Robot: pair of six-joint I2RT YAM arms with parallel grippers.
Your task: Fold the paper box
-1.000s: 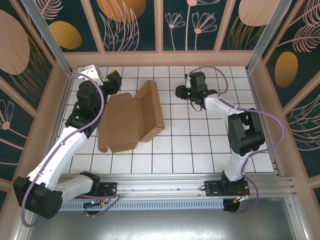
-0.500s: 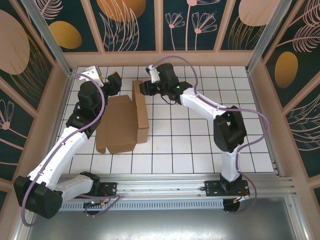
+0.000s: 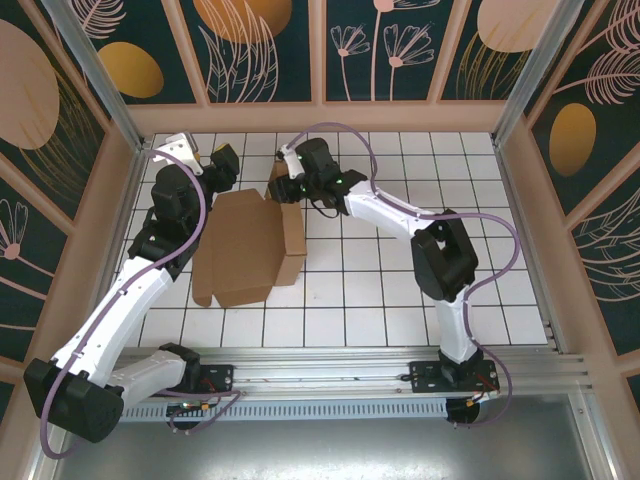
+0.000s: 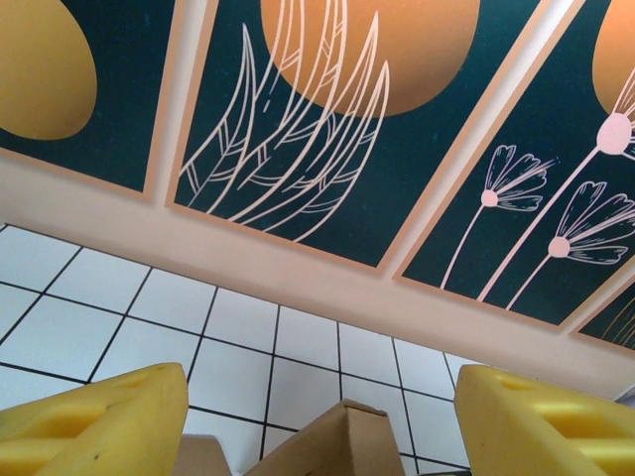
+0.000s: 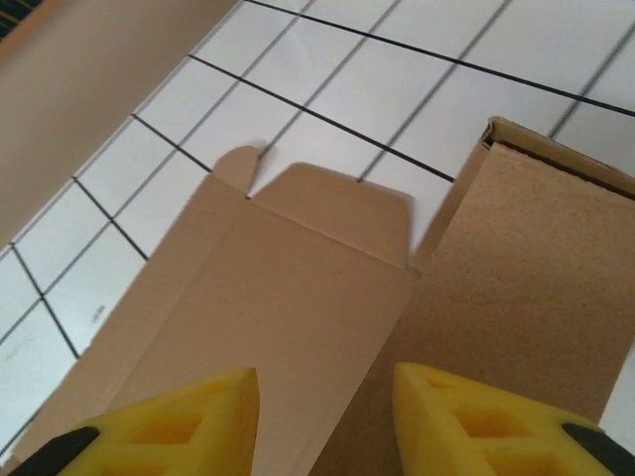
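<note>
One camera is sitting high above and behind me, looking down at the whole tiled tabletop (image 3: 380, 295). The camera on my left wrist is sitting high, looking across the tiles toward the painted back wall (image 4: 327, 119), with my left fingers (image 4: 99, 416) poking in at the bottom. The camera on my right wrist is looking down from very close at the paper box (image 5: 298, 327). All three are sharing that box and the tiles around it.

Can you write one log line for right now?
paper box: side panel raised | left pincer: open, by far corner | right pincer: open, beside side panel
</note>
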